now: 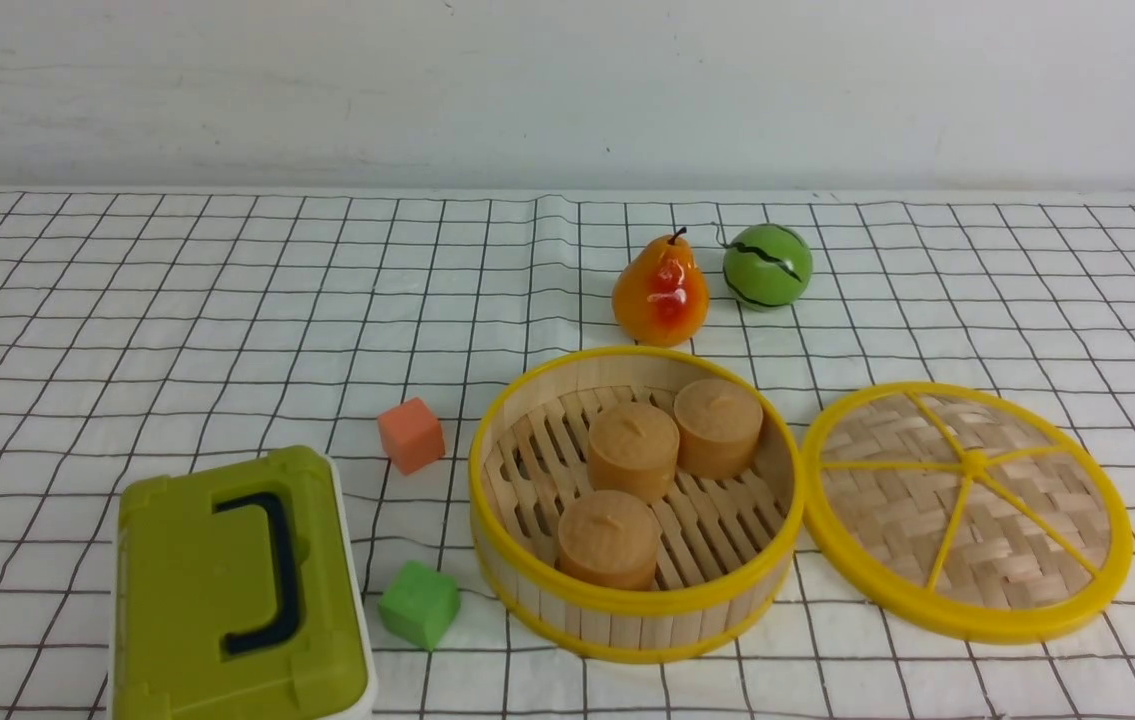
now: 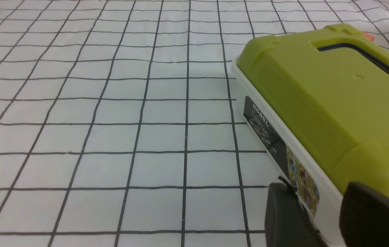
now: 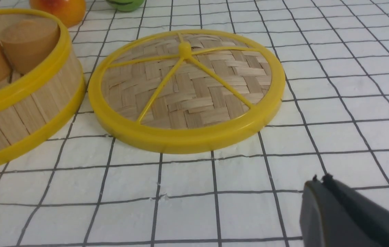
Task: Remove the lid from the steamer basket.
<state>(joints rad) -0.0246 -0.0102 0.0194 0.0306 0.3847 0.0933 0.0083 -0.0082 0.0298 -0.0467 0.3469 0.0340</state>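
Right claw [image 3: 321,187] hangs near the lid [image 3: 187,92], apart from it.

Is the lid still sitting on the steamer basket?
No, the lid lies flat on the cloth beside the open steamer basket.

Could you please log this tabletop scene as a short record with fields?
lid: off, flat on cloth, right of basket
steamer basket: open, holds three tan cakes
behind basket: pear, watermelon
left of basket: orange cube, green cube, green box
left end effector: beside box, empty
right end effector: shut, near lid, empty
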